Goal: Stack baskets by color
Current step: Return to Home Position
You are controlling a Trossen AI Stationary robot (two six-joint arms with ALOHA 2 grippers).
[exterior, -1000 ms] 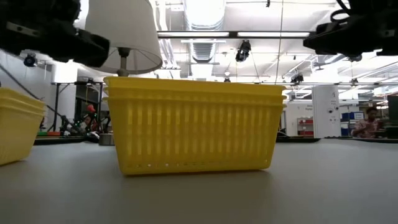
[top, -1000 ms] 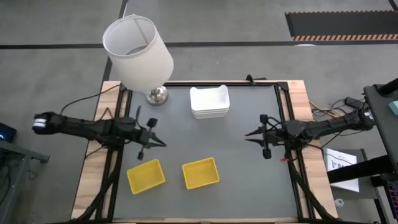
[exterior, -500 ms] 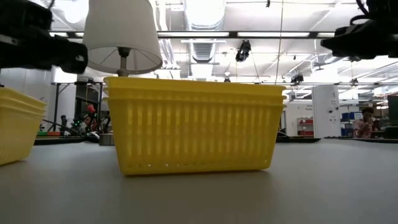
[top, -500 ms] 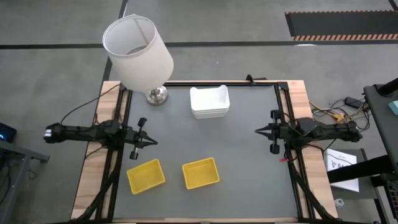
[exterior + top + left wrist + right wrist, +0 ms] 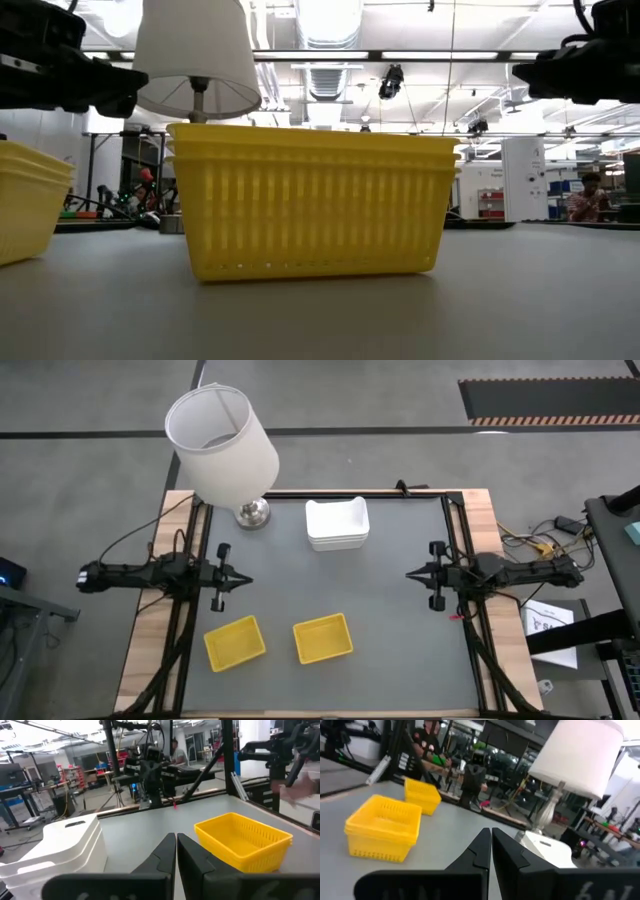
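Observation:
Two yellow baskets (image 5: 235,642) (image 5: 322,637) stand side by side near the table's front edge. In the low view the nearer one (image 5: 315,205) shows doubled rims, like nested baskets. White baskets (image 5: 337,523) sit nested in one stack at the far middle. My left gripper (image 5: 248,579) hangs shut above the table's left side, pointing level toward the right. My right gripper (image 5: 408,575) hangs shut above the right side, pointing level toward the left. Both are clear of every basket, as the left wrist view (image 5: 176,851) and the right wrist view (image 5: 490,845) show.
A lamp with a large white shade (image 5: 220,445) and a chrome base (image 5: 252,513) stands at the table's far left corner. Black frame rails (image 5: 455,540) run along the left and right sides. The grey mat between the grippers is bare.
My left gripper has drawn back toward the table's left edge, still shut. My right gripper has shut on nothing, drawn slightly toward the right edge and sunk. The baskets have not moved.

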